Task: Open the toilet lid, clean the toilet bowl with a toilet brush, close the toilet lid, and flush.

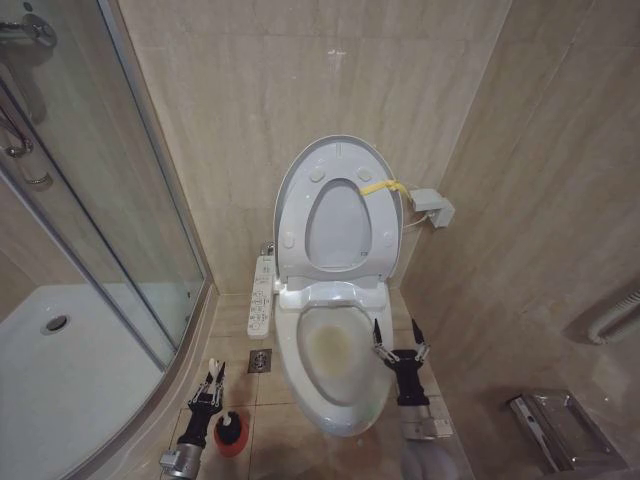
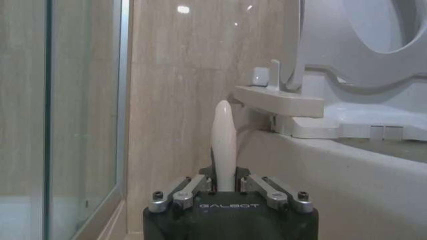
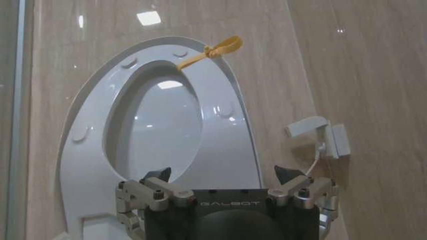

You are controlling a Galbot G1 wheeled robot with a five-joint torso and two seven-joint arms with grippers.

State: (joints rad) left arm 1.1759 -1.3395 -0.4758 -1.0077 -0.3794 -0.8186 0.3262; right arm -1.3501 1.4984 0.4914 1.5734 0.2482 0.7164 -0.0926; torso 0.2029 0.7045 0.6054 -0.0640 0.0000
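Two jobs split now — toilet lid [image 1: 335,165] up, left gripper [image 2: 225,187] clamped on the toilet brush [image 2: 224,145] handle, right gripper [image 1: 400,345] spread wide beside the toilet bowl [image 1: 335,350] — letting go of the brush looks next.

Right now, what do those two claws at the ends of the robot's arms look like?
Both match: the left gripper and right gripper have slim dark pointed fingers on silver metal links with bolts, mounted on a black body. White lettering on each body reads GALBOT. Behind them sit silver-grey wrist sections.
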